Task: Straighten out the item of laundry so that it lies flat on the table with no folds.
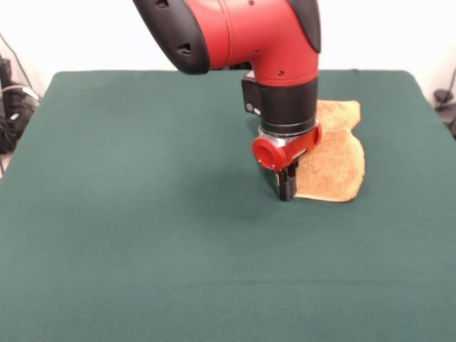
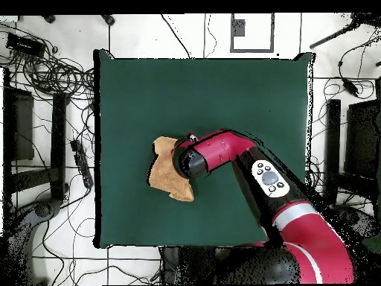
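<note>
The item of laundry (image 1: 336, 158), a golden-orange towel, lies rumpled on the right half of the dark green table (image 1: 142, 185), its outline uneven and part of it folded over. My gripper (image 1: 286, 189) points straight down at the towel's near left corner, its tips at table level. The black fingers (image 1: 285, 179) stand pressed together on the cloth's edge. In the overhead view the towel (image 2: 162, 176) shows left of the table's (image 2: 223, 97) middle, and the red wrist (image 2: 186, 160) covers its right side and hides the gripper.
The red and black arm (image 1: 242, 35) reaches down from above over the towel's far left part. Cables and equipment (image 2: 52, 74) lie on the floor around the table.
</note>
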Tool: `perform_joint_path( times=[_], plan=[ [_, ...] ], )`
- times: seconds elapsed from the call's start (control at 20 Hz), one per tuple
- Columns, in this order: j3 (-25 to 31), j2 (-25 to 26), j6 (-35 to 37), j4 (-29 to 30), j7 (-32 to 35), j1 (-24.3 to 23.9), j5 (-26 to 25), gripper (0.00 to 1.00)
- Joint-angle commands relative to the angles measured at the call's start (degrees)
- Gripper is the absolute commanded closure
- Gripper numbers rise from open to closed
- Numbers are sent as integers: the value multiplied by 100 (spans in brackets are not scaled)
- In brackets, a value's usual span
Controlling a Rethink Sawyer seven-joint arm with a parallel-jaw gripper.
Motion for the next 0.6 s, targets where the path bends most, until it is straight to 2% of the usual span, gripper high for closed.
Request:
perform_joint_path(
  times=[0.05,0.6],
  plan=[
    [-426,1384,-479,-583,-104,238,-795,100],
    [-455,1347,-436,-581,-78,275,-784,100]
  ],
)
